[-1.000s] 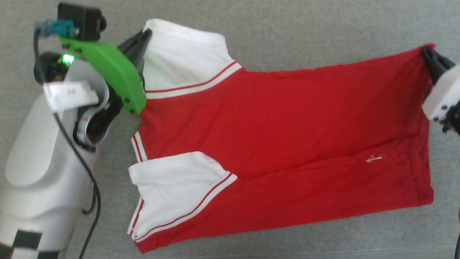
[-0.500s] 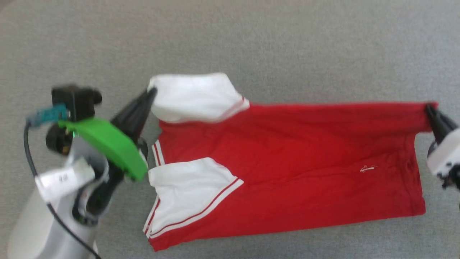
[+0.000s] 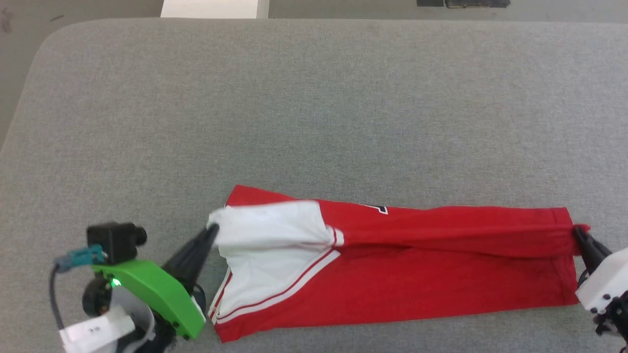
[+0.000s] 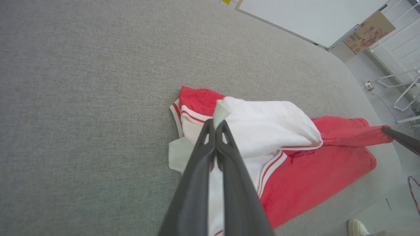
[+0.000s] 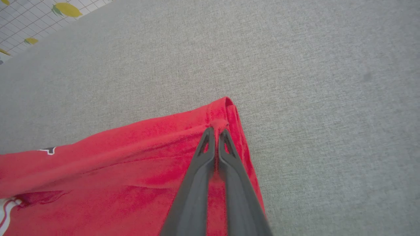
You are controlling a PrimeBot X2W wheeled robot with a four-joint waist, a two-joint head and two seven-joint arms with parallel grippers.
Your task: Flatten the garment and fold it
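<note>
The garment (image 3: 417, 274), a red jersey T-shirt with white sleeves, lies folded lengthwise near the front edge of the grey padded table (image 3: 314, 113). My left gripper (image 3: 212, 230) is shut on the tip of the upper white sleeve (image 4: 262, 124), as the left wrist view shows with my left gripper (image 4: 217, 122) pinching white cloth. My right gripper (image 3: 577, 231) is shut on the red hem corner, held taut; in the right wrist view my right gripper (image 5: 216, 130) clamps a bunched bit of red hem (image 5: 220, 113). A sliver of black-white print (image 3: 377, 209) peeks out along the fold.
Grey table surface stretches far behind the shirt. The table's rounded left corner (image 3: 44, 44) and back edge border the floor. A white board (image 3: 211, 8) and dark items (image 3: 463, 3) lie beyond the back edge. A shoe (image 4: 357, 227) stands on the floor.
The head camera has tilted up, showing more table. Both grippers have carried the shirt's far edge toward the near side, so the upper layer now covers about the far half of the lower one.
</note>
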